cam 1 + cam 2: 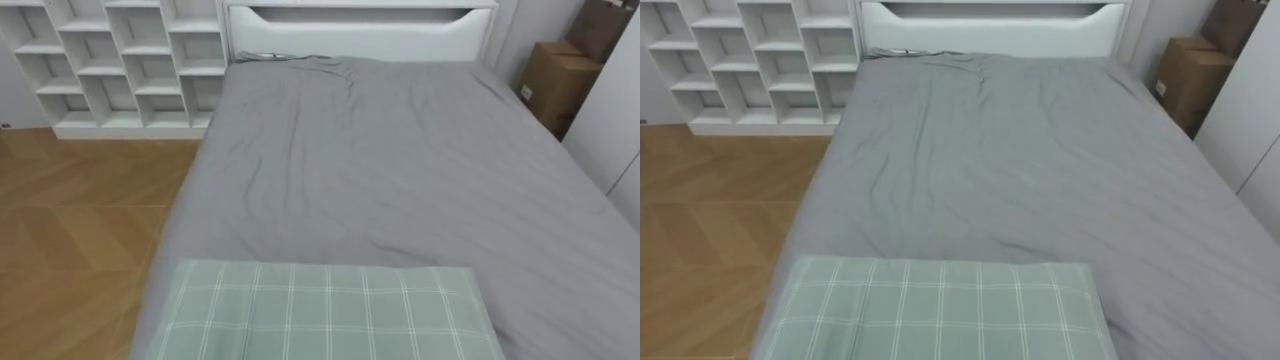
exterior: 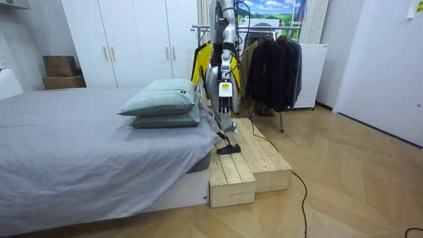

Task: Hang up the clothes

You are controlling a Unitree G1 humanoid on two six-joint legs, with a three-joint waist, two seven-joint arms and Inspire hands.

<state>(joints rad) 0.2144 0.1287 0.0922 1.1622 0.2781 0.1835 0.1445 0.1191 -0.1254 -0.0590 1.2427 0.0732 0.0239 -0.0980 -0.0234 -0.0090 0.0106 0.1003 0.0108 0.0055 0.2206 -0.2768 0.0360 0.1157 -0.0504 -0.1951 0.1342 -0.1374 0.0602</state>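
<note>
I count one bed (image 1: 400, 170), running ahead toward 12 o'clock. There are two pillows, stacked: a checked pillow (image 2: 162, 98) on top of a plain pillow (image 2: 166, 121). From the head camera the checked pillow lies at 6 o'clock. One white shelf unit (image 1: 130, 60) stands at 11 o'clock. At 2 o'clock are two cardboard boxes (image 1: 556, 78), one on top of the other. In the room view I make out two wooden platforms (image 2: 231, 173) side by side, one wardrobe (image 2: 132, 39) and one clothes rack (image 2: 264, 28). One yellow garment (image 2: 200, 63) hangs there, beside dark coats (image 2: 274, 66) whose number I cannot settle.
</note>
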